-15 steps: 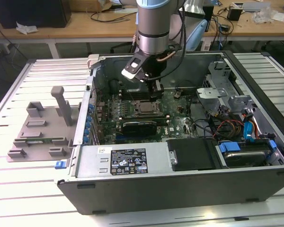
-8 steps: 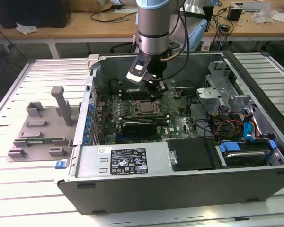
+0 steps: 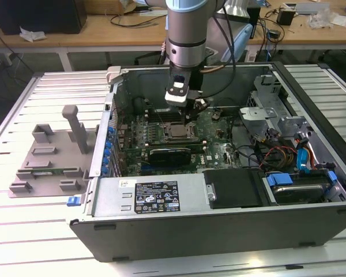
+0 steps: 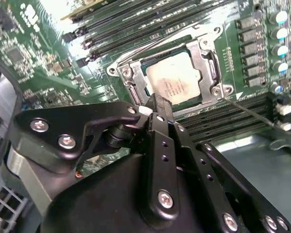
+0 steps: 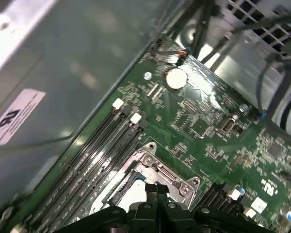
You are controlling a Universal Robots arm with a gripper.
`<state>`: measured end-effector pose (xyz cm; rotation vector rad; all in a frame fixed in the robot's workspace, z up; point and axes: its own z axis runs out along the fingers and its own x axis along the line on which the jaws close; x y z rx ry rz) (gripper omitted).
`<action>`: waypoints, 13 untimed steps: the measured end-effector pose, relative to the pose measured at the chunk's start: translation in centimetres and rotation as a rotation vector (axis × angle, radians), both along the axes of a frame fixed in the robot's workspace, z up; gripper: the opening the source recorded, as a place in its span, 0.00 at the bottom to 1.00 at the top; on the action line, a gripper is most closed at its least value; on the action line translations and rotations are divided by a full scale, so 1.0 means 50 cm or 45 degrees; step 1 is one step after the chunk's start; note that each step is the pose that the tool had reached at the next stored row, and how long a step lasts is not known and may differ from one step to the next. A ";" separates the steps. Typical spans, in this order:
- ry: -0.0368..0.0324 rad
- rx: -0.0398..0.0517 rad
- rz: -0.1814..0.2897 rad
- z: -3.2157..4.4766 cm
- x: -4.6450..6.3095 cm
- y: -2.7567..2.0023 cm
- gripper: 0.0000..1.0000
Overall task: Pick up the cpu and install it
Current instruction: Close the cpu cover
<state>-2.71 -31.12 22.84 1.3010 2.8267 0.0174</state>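
Second wrist view. Op: jaws of the black gripper are clenched tip to tip with nothing between them. The first wrist view agrees. The tip sits at the edge of the small, flat, square, silver-topped cpu. Touching or just off, cannot tell.

Chk: Where does the chip lie?

Op: Within the silver metal socket frame on the green motherboard. In the exterior view that spot is just above frame centre, inside the open grey computer case. The grey plastic tray is well apart at middle left.

Chk: Seating step, I judge. Any push should be light, straight down and on the lid only, since a skewed chip risks the contacts beneath. Check it lies flat and square.
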 end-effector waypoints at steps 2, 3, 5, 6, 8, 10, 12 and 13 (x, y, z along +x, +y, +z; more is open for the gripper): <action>0.0000 0.000 0.053 0.000 0.000 0.0000 0.11; 0.0000 0.000 0.105 -0.001 0.000 0.0000 0.11; 0.0000 0.000 0.162 -0.001 0.000 0.0000 0.11; 0.0000 0.000 0.194 -0.001 0.000 0.0000 0.11; 0.0000 0.000 0.252 -0.001 0.000 0.0000 0.11; 0.0000 0.000 0.325 -0.002 0.000 0.0000 0.11; 0.0000 0.000 0.392 -0.002 0.000 0.0000 0.11; 0.0000 0.000 0.419 -0.002 0.000 0.0000 0.11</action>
